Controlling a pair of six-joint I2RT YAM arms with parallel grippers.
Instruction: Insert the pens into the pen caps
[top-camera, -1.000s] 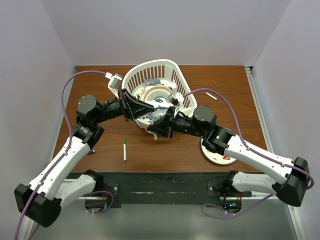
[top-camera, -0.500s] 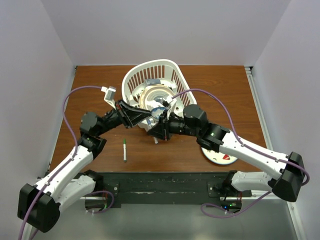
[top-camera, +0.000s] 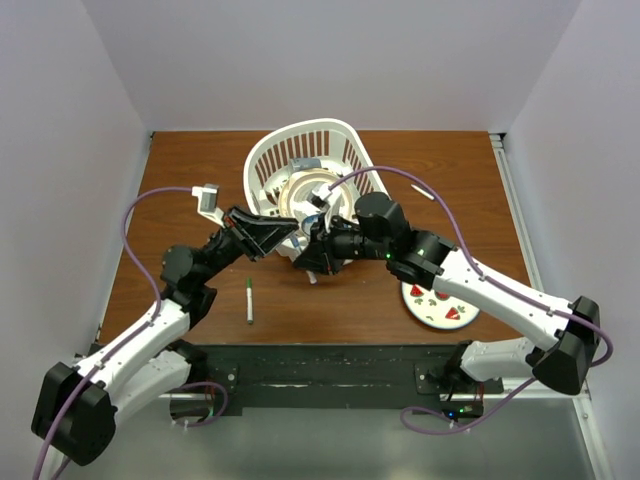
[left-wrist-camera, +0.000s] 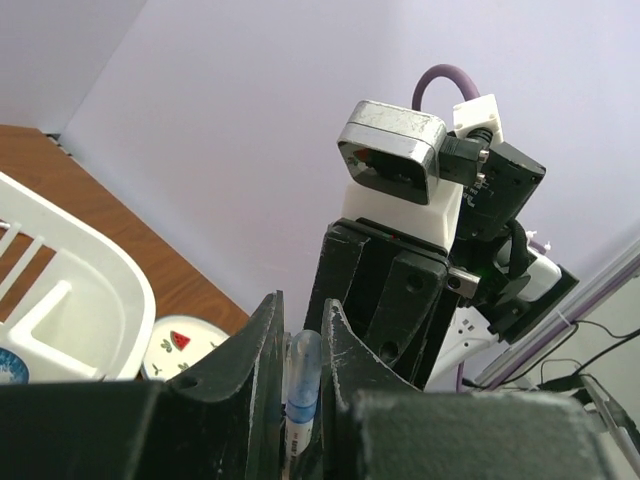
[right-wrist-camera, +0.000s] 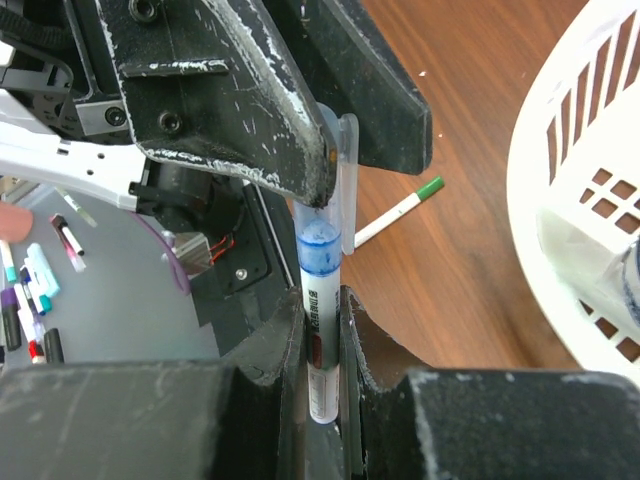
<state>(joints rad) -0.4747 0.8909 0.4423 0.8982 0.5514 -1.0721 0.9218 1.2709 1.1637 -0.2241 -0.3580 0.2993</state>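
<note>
A white-barrelled pen (right-wrist-camera: 322, 345) stands between the fingers of my right gripper (right-wrist-camera: 322, 310), which is shut on it. Its tip sits inside a translucent blue pen cap (right-wrist-camera: 318, 245). My left gripper (left-wrist-camera: 300, 345) is shut on that cap (left-wrist-camera: 302, 375), and its black fingers (right-wrist-camera: 250, 120) fill the top of the right wrist view. From above, the two grippers (top-camera: 285, 236) (top-camera: 313, 246) meet in front of the basket. A second pen (top-camera: 249, 299), green-capped, lies on the table near the left arm. A third white pen (top-camera: 422, 190) lies at the back right.
A white slatted basket (top-camera: 352, 152) holding a plate and small items stands at the back centre, just behind the grippers. A fruit-patterned plate (top-camera: 440, 303) lies under the right forearm. The walls close in on both sides of the brown table (top-camera: 180, 190).
Both grippers have sunk a little while staying joined at the pen and cap. The right forearm has swung off the fruit plate, which shows more now. Grips unchanged.
</note>
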